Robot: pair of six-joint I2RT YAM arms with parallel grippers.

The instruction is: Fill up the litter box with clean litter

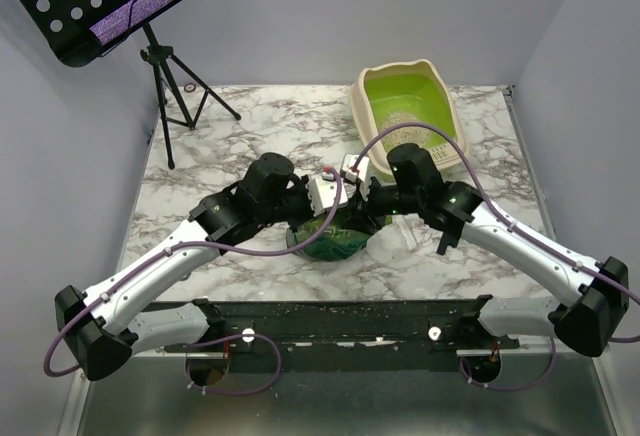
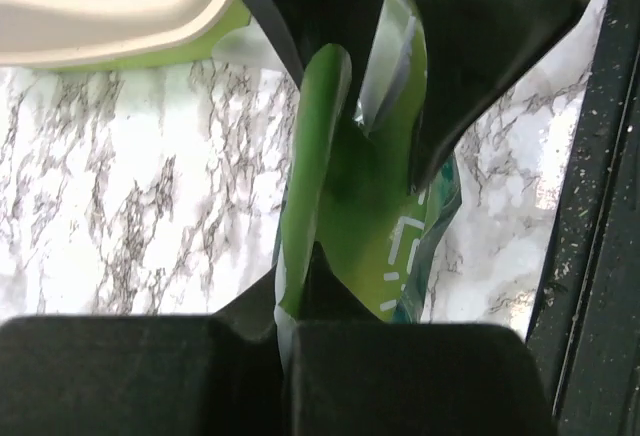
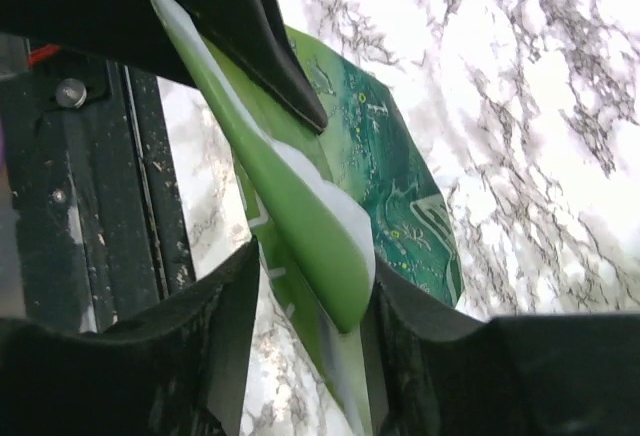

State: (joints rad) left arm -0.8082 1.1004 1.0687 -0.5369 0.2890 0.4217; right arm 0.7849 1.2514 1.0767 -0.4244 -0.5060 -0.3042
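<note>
- Litter box (image 1: pixel 358 96), beige rim and lime-green inside, standing upright on the marble-patterned worktop (image 1: pixel 250 126).
- Clean litter (image 1: pixel 400 116): only a small pale grey-beige patch on the floor of the litter box, with bare green all round it.
- Green bag (image 1: pixel 335 241), crinkled and printed in green and teal, on the worktop near the litter box, just off its near left corner.
- Left fingers (image 2: pixel 480 46) closed on a green fold of the bag, the litter box rim close beyond them in the left wrist view.
- Right fingers (image 3: pixel 240 26) at the same bag from the side nearer the litter box. A pale-edged green fold lies between them and one finger touches it, but cannot tell whether pinched or loose.
- Both sets of fingers close together over the bag, apart from the litter box itself.
- Black perforated music stand (image 1: pixel 110 6) on a tripod, well to the left of the litter box.
- Black base rail (image 1: pixel 350 316), speckled with small grains, well apart from the litter box on its near side.
</note>
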